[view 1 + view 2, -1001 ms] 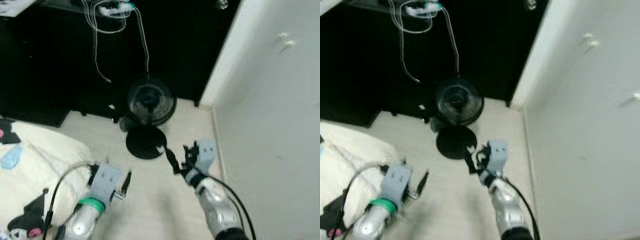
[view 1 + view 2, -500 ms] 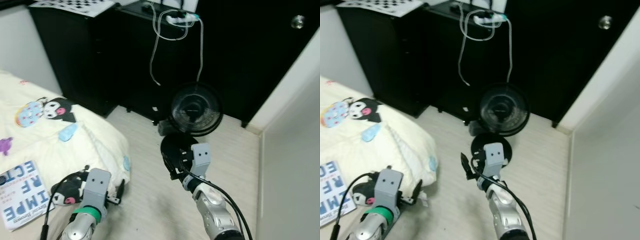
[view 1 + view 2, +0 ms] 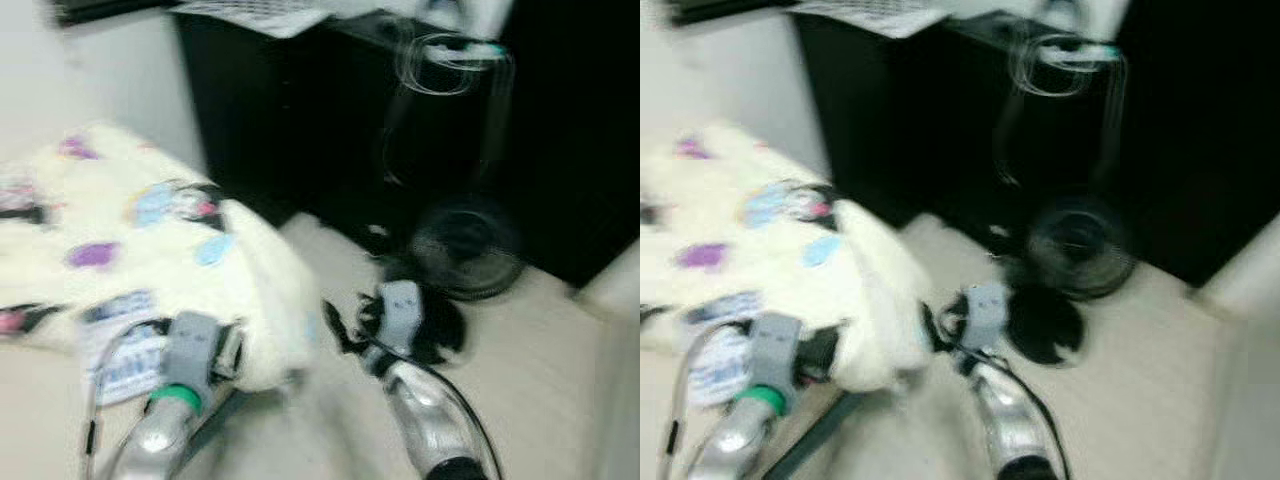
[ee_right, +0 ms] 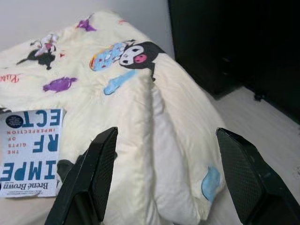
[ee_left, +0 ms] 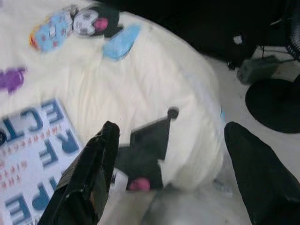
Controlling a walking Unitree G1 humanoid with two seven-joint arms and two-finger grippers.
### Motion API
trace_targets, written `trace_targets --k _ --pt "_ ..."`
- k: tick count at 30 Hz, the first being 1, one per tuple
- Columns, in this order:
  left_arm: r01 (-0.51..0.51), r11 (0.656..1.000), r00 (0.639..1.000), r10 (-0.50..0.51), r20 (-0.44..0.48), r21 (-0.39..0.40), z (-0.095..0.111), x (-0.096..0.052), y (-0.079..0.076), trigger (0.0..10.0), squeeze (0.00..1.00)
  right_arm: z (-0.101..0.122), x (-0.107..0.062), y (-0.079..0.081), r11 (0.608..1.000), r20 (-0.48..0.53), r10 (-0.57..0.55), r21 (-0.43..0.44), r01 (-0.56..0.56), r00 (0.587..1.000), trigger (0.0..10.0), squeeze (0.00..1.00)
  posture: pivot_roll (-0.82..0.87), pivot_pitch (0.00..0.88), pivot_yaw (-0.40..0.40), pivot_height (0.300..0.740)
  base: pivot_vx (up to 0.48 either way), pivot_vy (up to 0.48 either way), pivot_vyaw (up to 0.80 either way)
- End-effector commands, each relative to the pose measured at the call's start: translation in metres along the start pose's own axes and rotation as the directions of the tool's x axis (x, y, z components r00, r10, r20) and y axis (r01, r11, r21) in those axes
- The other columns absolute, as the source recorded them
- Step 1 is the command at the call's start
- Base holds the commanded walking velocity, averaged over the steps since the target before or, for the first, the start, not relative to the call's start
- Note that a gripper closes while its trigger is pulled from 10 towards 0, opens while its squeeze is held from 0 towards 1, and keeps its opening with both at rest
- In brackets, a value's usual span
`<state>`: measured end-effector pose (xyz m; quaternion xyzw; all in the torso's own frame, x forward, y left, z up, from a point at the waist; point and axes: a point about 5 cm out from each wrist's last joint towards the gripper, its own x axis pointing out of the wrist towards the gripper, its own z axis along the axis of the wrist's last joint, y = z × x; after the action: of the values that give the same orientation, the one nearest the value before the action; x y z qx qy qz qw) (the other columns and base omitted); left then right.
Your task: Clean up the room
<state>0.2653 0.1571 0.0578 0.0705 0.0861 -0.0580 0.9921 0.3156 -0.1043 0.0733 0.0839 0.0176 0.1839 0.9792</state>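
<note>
Near the blanket's (image 4: 154, 140) edge lies a book (image 4: 30, 145); both my grippers, left (image 5: 173, 168) and right (image 4: 164, 173), gape wide and empty, so I judge picking it up comes next.

One cream blanket (image 4: 140, 122), one book (image 4: 30, 147), one floor fan (image 3: 468, 258), two black cabinets (image 3: 290, 110)

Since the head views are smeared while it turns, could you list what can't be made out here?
- Fan: eye views, motion blur hides grille detail.
- Book: eye views, title blurred.
- Black item on the duvet: left wrist view, blurred, identity unclear.
- Cables: eye views, smeared.
</note>
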Motion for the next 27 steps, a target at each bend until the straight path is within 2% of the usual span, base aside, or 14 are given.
trace_targets --k 1,7,9,16,24,27 --pt "-0.003 1.000 1.000 0.004 -0.018 0.020 -0.004 -0.001 0.000 10.0 0.00 -0.006 -0.003 -0.001 1.000 -0.017 -0.010 0.006 0.010 1.000 10.0 0.00 0.06 0.064 -0.020 0.740 0.000 0.000 0.80" --pt "-0.010 0.999 1.000 0.010 -0.002 0.040 0.000 0.001 0.001 10.0 0.00 -0.006 -0.003 0.000 1.000 -0.016 -0.009 0.007 0.010 1.000 10.0 0.00 0.07 0.065 -0.021 0.740 0.000 0.000 0.80" --pt "-0.032 0.998 0.999 0.031 0.015 0.059 0.006 0.005 0.005 10.0 0.00 -0.005 -0.002 0.000 1.000 -0.013 -0.008 0.009 0.008 1.000 10.0 0.00 0.07 0.066 -0.021 0.740 0.000 0.000 0.80" --pt "-0.044 0.997 0.999 0.043 0.020 0.057 0.009 0.008 0.008 10.0 0.00 -0.005 -0.002 0.000 1.000 -0.011 -0.008 0.010 0.008 1.000 10.0 0.00 0.07 0.067 -0.021 0.740 0.000 0.000 0.80" --pt "-0.089 0.994 0.996 0.088 0.024 0.059 0.015 0.015 0.018 10.0 0.00 -0.005 -0.001 0.001 1.000 -0.009 -0.013 0.015 0.013 1.000 10.0 0.00 0.07 0.068 -0.017 0.740 0.000 0.000 0.80" --pt "-0.104 0.993 0.994 0.103 0.021 0.054 0.016 0.019 0.020 10.0 0.00 -0.004 -0.001 -0.002 0.999 -0.006 -0.049 0.016 0.049 0.999 10.0 0.00 0.07 0.067 -0.017 0.740 0.389 0.000 0.26"
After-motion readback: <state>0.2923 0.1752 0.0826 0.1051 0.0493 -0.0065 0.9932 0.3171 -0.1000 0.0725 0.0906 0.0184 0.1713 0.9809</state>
